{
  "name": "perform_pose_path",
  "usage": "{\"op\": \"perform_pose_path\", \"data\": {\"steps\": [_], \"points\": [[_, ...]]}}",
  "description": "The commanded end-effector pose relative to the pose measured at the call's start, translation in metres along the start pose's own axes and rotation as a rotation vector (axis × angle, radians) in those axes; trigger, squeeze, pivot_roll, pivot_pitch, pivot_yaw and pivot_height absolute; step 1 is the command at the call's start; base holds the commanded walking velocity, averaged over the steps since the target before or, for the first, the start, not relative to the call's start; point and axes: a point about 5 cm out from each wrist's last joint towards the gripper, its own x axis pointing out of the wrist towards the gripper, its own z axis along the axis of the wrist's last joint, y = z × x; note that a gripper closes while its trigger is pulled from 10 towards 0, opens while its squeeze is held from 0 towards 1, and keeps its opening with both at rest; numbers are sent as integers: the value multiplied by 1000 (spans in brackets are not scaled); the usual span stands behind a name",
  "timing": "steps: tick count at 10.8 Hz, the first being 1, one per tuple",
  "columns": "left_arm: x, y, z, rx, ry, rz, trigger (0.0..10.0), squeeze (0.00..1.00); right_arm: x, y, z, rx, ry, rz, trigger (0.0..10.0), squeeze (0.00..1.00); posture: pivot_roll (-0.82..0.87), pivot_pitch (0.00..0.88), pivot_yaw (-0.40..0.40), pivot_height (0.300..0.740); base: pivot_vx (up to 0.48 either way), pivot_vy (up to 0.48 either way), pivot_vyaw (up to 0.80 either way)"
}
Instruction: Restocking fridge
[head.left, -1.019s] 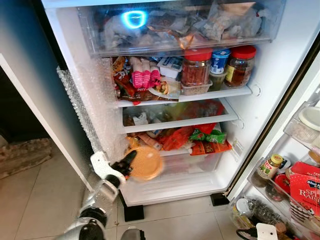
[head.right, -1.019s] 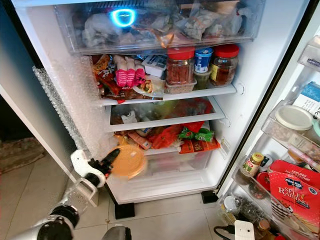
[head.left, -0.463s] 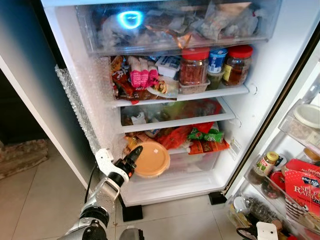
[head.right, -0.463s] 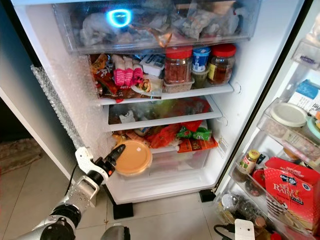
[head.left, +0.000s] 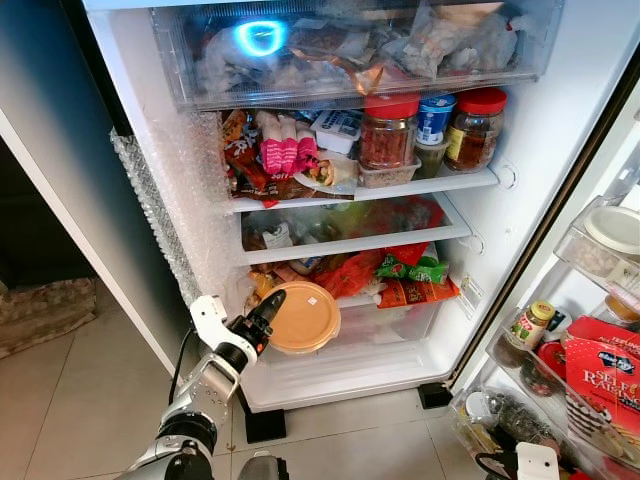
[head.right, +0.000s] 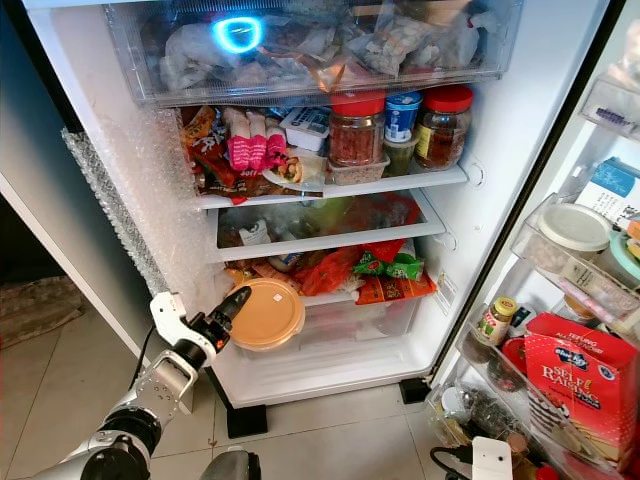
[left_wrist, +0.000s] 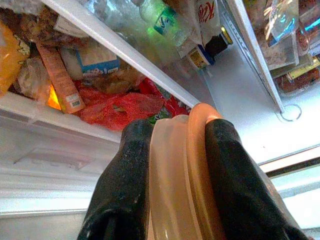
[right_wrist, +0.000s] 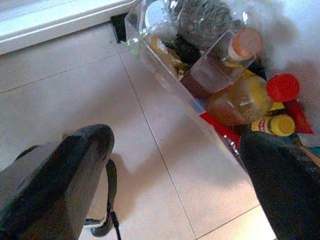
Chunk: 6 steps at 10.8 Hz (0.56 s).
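Container (head.left: 303, 318) sits higher than 1 s ago, clamped by left end effector (head.left: 262, 322), at fridge's (head.left: 530, 150) 7 o'clock; right end effector (right_wrist: 175, 175) wide.

The open fridge (head.left: 560, 150) stands ahead, its door (head.left: 590, 330) swung to the right. A top drawer (head.left: 350, 50) sits above a shelf (head.left: 400, 190) carrying three jars (head.left: 390, 132) on the right and packets (head.left: 285, 150) on the left. Below it lies a second shelf (head.left: 360, 243), then the bottom drawer (head.left: 390, 335) with bags (head.left: 410, 275) heaped on it. The left gripper (head.left: 272, 318), in front of that drawer's left end, has its fingers (left_wrist: 125, 175) closed on the edge of a lidded tub (head.left: 304, 318). The right gripper (right_wrist: 175, 180) hangs over the floor (right_wrist: 165, 165), beside the door's lowest bin (right_wrist: 170, 80) of bottles.
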Motion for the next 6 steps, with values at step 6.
{"op": "perform_pose_path", "data": {"steps": [6], "points": [[2,-2,8,38,4,-13,10000,0,-1,-1,-1,16,-29,-19,10000,0,43,0,20,596,0,0,0]]}}
